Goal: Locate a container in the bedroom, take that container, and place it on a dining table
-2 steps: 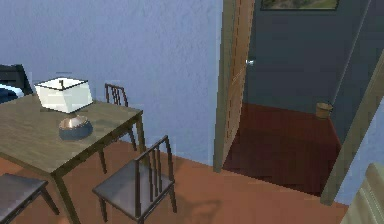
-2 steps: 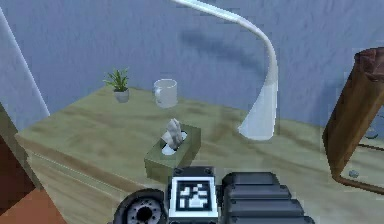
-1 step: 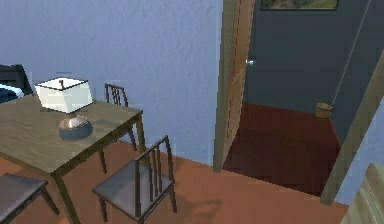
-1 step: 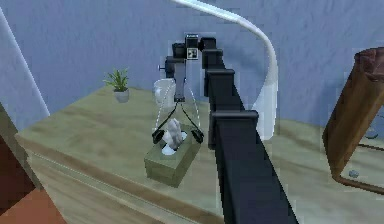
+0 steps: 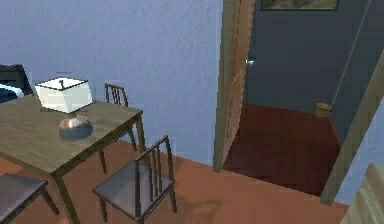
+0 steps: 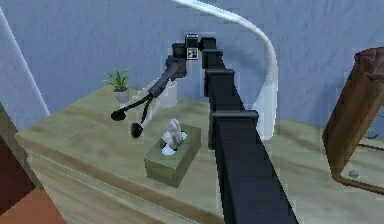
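Arm side view: fingers (image 6: 152, 93) slant down-left to the gripper (image 6: 128, 121) tip, wooden top (image 6: 70, 125) behind them. Can't tell their state or whether anything is held: a tissue box (image 6: 172, 152) sits near the top's front edge and a pale cylinder (image 6: 168, 96) by the far edge next to a plant (image 6: 118, 80), and I can't confirm the cylinder is the container. Forward view: dining table (image 5: 30, 135) at left with a grey-based lamp (image 5: 65, 93) on it, chair (image 5: 140, 180) beside it, doorway (image 5: 290, 100) with a small tan bucket (image 5: 323, 109) on the red floor beyond.
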### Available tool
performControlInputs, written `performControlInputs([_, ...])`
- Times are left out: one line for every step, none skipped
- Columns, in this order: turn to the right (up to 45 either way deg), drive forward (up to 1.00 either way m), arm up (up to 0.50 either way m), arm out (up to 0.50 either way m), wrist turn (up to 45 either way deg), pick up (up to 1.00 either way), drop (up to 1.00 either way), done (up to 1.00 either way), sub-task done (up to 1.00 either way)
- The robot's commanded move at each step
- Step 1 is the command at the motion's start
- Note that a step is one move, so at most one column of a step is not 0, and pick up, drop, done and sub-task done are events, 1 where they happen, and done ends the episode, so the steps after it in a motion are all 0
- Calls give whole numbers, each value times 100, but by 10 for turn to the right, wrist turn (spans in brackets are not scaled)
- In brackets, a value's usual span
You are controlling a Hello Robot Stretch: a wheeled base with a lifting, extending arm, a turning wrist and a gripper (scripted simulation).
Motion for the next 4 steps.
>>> performControlInputs([0, 0, 0, 0, 450, 0, 0, 0, 0])
performControlInputs([0, 0, 0, 0, 450, 0, 0, 0, 0])
performControlInputs([0, 0, 0, 0, 120, 0, 0, 0, 0])
performControlInputs([0, 0, 0, 0, 0, 100, 0, 0, 0])
